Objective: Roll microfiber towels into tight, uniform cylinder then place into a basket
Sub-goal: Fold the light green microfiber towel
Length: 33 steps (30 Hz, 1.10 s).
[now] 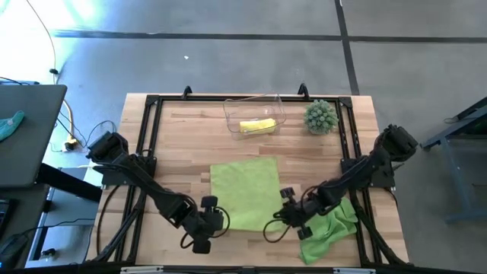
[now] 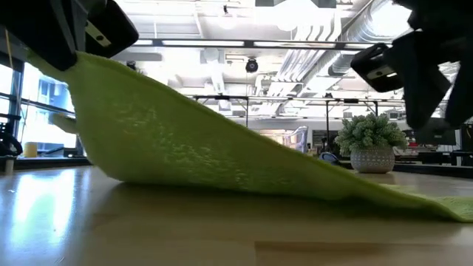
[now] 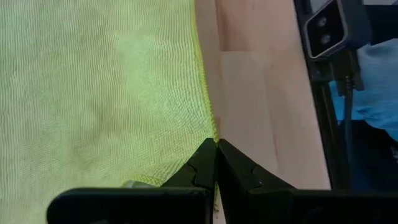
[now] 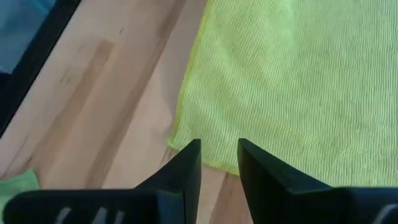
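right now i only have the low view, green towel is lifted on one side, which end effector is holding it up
Observer: The left end effector; its wrist view shows it shut on a corner of the spread lime green towel.
Operator: and the right one, has it got the other corner
Observer: No. The right end effector is open, with the towel's near corner at its fingertips, not pinched.
Operator: anything in the basket yet
Observer: Yes, the high view shows a rolled yellow towel inside the clear basket.
Operator: where's the other green one
Observer: A crumpled lime green towel lies under the right arm, near the table's right edge.
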Available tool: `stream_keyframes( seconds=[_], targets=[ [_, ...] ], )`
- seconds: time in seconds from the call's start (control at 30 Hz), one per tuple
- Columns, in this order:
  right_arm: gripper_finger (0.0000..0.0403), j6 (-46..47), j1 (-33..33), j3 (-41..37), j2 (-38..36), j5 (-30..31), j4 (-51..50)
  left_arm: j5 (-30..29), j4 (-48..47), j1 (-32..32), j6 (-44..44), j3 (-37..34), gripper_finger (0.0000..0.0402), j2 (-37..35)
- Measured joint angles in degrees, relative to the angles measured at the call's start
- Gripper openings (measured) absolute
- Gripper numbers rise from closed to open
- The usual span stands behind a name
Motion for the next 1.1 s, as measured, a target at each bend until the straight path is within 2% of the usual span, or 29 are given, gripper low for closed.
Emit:
stream_keyframes(
  seconds=[0.17, 0.43, 0.73, 0.87, 1.03, 1.1],
  targets=[
    [0.0125, 0.51, 2.76, -0.02, 2.89, -0.31, 4.2, -0.04, 0.46, -0.11, -0.17, 0.0, 0.0, 0.0],
    [0.0133, -8.38, 3.89, -0.02, 10.68, -0.44, 7.78, -0.02, 0.57, -0.13, -2.21, 0.0, 0.0, 0.0],
    [0.0129, -4.78, 3.98, 0.11, 12.86, 1.07, 10.08, -0.02, 0.53, -0.15, -3.3, 0.0, 0.0, 0.0],
    [0.0097, -2.4, 4.02, 0.13, 12.93, 1.2, 10.08, 0.0, 0.5, -0.18, -4.55, 0.0, 0.0, -0.01],
    [0.0022, -0.19, 4.01, 0.15, 13.03, 1.25, 10.24, 0.0, 0.5, -0.84, -4.87, 0.0, 0.0, -0.02],
    [0.0006, 1.37, 3.94, 0.24, 12.85, 1.28, 10.19, 0.0, 0.5, -0.88, -5.64, 0.0, 0.0, -0.02]
  ],
)
